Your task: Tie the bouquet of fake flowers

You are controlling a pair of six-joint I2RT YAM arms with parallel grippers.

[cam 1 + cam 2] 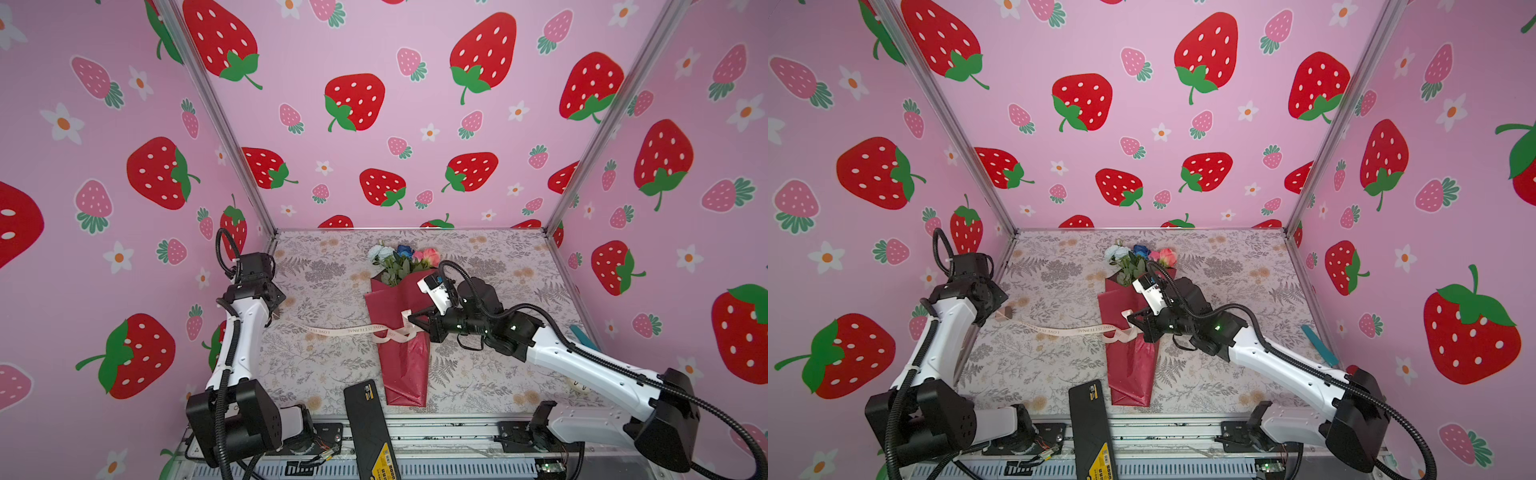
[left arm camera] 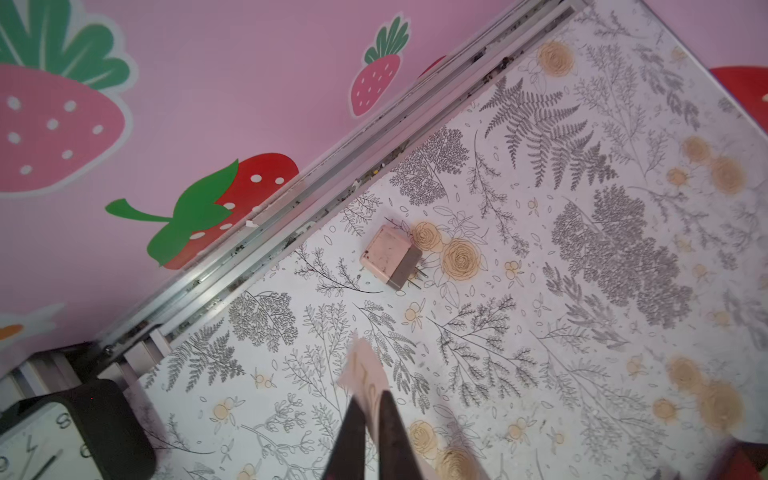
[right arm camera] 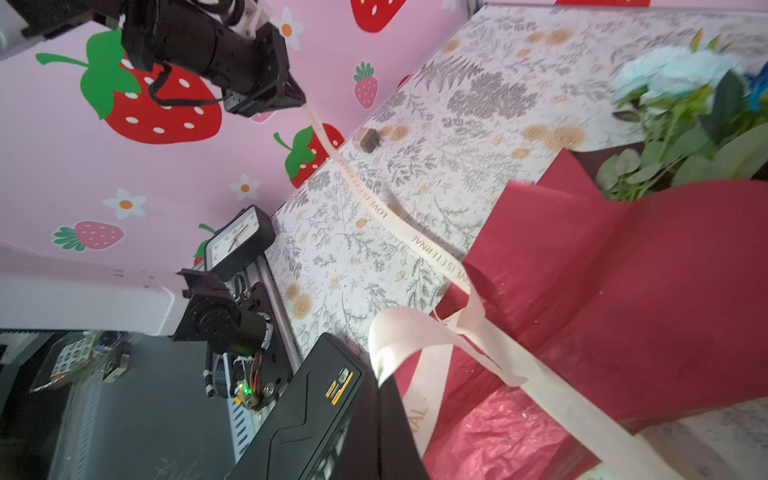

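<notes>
Cream lettered ribbon (image 1: 345,331) crosses the bouquet of fake flowers (image 1: 395,299), which lies mid-table with its blooms toward 12 o'clock. The right gripper (image 1: 415,322) pinches the ribbon's loop over the wrap, probably to anchor the tie. The left gripper (image 2: 370,401) at 9 o'clock straddles the tail; whether it grips I cannot tell.

L arm (image 1: 239,336) stands up along table (image 1: 316,365) left edge, elbow bent, wrist turned inward. L gripper (image 2: 371,399) is off the surface, jaws a slit apart w/ ribbon (image 1: 345,330) end between, grip unclear. R arm (image 1: 582,361) stretches low from near-right corner to mid-table, R gripper (image 1: 414,319) pinched on ribbon.
</notes>
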